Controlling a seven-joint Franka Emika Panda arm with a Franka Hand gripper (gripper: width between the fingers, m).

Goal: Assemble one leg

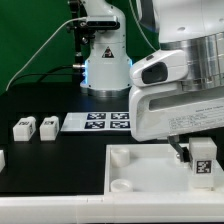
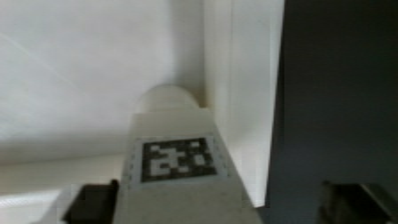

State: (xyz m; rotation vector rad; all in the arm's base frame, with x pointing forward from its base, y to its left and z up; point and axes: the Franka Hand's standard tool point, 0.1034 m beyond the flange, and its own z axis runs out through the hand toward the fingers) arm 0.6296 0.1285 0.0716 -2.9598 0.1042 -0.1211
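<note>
The leg stands upright at the corner of the white panel on the exterior view's right, tag facing the camera, lower end at or just above the panel surface. The pics don't show whether it's seated in a corner socket. In the wrist view the leg runs away from the cam betw. the two fingers, far end against the panel, close to its edge, w/ black table beyond.

The gripper straddles the leg. One finger sits right beside it, the other seems to have a gap. It's too blurry to tell if the jaws are clamped or only loosely around it.

Likely step: seating or screwing the leg into the corner.

Risks:
- If the grip is loose or off-centre, the leg may tilt and jam or cross-thread.
- The leg is near the panel edge, so a sideways nudge could tip it off onto the table.
- Twisting w/o the panel braced may drag the panel along.

Three spare legs and the marker board lie on the exterior view's left.
</note>
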